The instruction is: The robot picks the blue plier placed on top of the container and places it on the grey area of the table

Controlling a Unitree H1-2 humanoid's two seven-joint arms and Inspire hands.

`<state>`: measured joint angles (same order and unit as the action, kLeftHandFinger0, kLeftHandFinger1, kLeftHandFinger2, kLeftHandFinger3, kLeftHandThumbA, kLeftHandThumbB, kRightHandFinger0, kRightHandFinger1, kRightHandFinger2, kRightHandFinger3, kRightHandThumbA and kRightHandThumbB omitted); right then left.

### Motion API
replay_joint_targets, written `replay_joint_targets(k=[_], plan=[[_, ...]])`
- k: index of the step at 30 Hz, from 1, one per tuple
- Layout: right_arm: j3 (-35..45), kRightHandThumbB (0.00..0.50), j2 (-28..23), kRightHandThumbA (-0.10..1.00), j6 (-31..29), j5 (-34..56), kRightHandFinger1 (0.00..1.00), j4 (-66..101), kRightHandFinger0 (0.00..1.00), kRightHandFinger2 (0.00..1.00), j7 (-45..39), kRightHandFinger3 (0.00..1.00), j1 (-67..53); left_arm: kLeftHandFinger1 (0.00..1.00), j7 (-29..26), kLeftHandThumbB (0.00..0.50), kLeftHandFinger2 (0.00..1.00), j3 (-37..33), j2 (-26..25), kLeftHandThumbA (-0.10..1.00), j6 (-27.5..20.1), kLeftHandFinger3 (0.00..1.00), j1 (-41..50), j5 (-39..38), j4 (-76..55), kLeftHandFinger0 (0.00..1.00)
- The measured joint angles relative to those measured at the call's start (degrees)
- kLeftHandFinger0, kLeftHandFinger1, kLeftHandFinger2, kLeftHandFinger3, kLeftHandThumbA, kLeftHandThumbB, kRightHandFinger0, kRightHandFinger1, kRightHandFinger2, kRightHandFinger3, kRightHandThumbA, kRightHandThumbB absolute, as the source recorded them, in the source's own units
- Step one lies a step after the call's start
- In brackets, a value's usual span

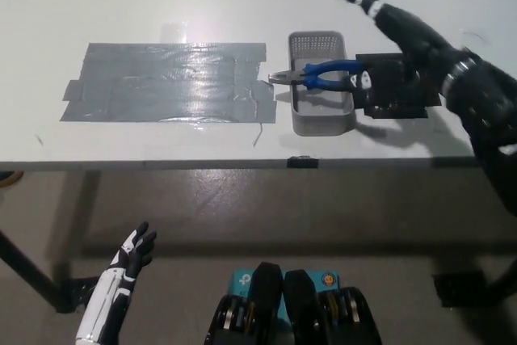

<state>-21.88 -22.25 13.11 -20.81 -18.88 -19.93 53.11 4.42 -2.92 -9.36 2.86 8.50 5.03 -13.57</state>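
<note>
Blue plier (321,75) lying across container (321,82), looking stiff and heavy; handles are best grip. Right hand (404,42) hovering, fingers spread, empty. Left hand (133,254) idling low, open.

The robot's right hand (404,42) is black with slim segmented fingers — pale grey-white patches sit below the black fingertips — and joins a thick, rounded black forearm at a ringed wrist. Its left hand (133,252) is white with black joints and dark fingertips, on a slender white forearm with black seams.
</note>
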Motion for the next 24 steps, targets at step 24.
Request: replay_joint_targets(k=[24], plan=[[-14.03, 0.393, 8.50, 0.82, 1.48, -9.42, 1.00, -28.42, 1.00, 1.00, -5.86, 1.00, 13.33, 1.00, 0.48, 0.104, 1.00, -0.37, -0.48, 1.00, -0.20, 1.00, -0.25, 1.71, -0.02, 1.00]])
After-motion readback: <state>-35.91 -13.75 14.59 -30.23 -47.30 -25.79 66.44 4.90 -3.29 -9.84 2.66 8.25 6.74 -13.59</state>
